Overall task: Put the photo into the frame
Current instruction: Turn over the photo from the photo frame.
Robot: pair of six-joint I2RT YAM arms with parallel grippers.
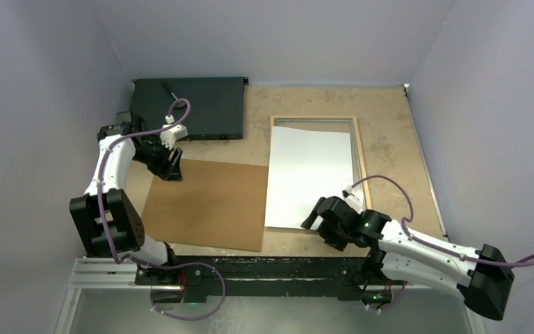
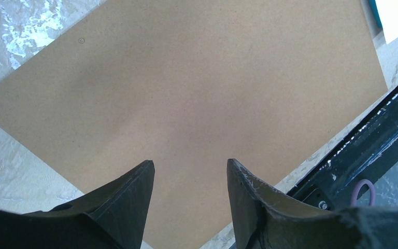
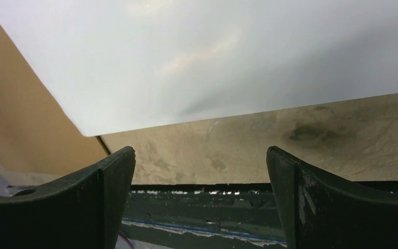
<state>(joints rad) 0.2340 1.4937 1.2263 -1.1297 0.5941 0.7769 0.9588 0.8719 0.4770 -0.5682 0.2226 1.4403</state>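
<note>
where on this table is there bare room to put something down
Widest: the table strip between the frame and the right edge. A thinner band lies behind the frame, by the far wall, and a narrow gap between black box and frame. Crowded: near left, backing panel under the left claw; the photo's near edge, by the right claw.

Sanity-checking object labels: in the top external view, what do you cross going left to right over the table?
Flat brown fibreboard panel → white rectangular paper photo, blank side up. Skipped for overlap: flat black box, left end effector, thin light-wood frame.
</note>
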